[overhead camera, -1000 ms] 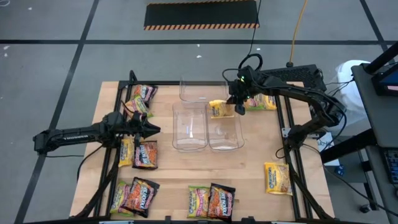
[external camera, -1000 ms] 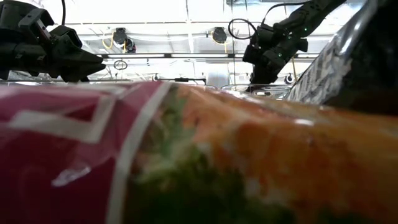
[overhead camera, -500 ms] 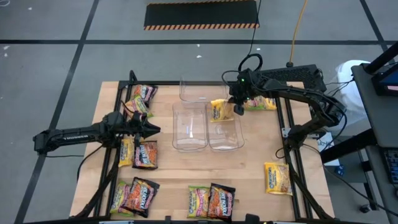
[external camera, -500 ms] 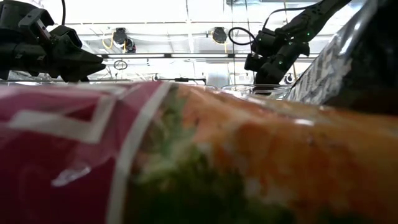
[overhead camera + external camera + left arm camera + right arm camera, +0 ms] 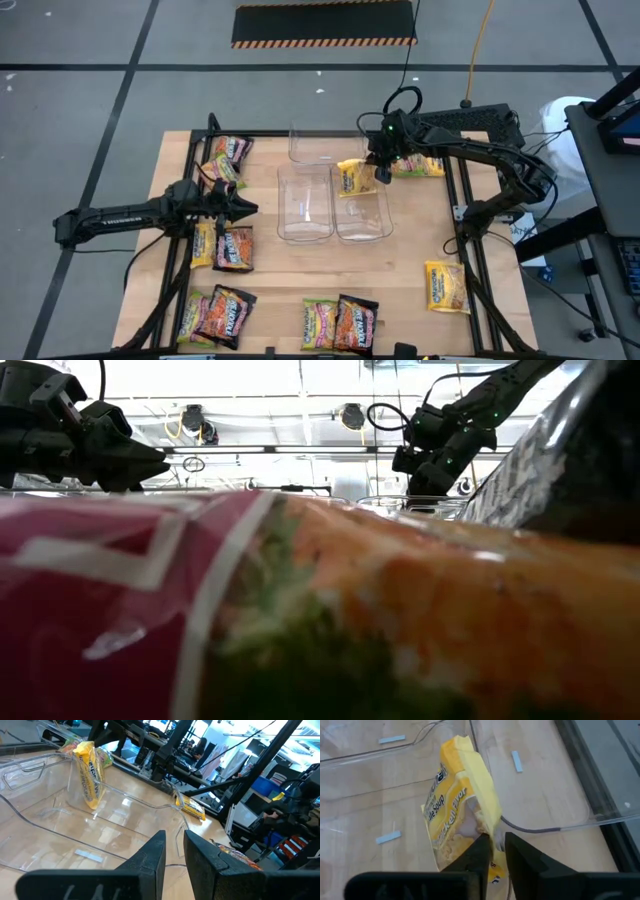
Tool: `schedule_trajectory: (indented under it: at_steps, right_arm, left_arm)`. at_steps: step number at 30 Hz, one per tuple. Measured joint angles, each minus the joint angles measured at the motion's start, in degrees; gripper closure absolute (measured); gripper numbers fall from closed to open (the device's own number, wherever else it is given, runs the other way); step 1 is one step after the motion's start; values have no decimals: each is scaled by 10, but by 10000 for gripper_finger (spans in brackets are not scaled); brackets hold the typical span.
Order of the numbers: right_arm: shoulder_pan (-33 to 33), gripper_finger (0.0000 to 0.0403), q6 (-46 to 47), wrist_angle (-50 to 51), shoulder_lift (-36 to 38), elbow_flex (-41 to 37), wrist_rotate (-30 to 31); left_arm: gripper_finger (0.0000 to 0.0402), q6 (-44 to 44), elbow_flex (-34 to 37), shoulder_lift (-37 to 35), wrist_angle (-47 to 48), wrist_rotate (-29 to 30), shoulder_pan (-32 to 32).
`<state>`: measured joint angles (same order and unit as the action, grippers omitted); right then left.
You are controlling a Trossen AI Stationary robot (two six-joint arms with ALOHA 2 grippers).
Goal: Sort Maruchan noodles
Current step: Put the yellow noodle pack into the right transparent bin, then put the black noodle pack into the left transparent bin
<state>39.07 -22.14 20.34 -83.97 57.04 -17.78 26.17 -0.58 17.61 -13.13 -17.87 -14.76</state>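
Your right claw (image 5: 381,168) sits upper centre of the frame, fingers narrowly parted around a yellow noodle packet's (image 5: 462,815) edge, inside the right clear bin (image 5: 362,225); your left claw (image 5: 240,207), narrow and empty, waits centre-left over the bench (image 5: 410,270).

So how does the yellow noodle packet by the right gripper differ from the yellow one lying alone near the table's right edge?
The yellow packet at the right gripper stands on edge, tilted, in the right-hand clear bin; the lone yellow packet lies flat on the bare table. The first sits right at the gripper's fingertips; the second is far from both arms. Both are yellow Maruchan packets.
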Motion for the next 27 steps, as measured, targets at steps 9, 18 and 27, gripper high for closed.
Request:
schedule_trajectory:
  at_steps: [9,18,27]
  right_arm:
    - [0,326,-13,-26,65,0,6]
    - [0,325,-11,78,174,0,115]
    - [0,325,19,264,254,0,163]
  left_arm:
    - [328,0,0,0,0,0,0]
    - [328,0,0,0,0,0,0]
    - [328,5,0,0,-18,0,0]
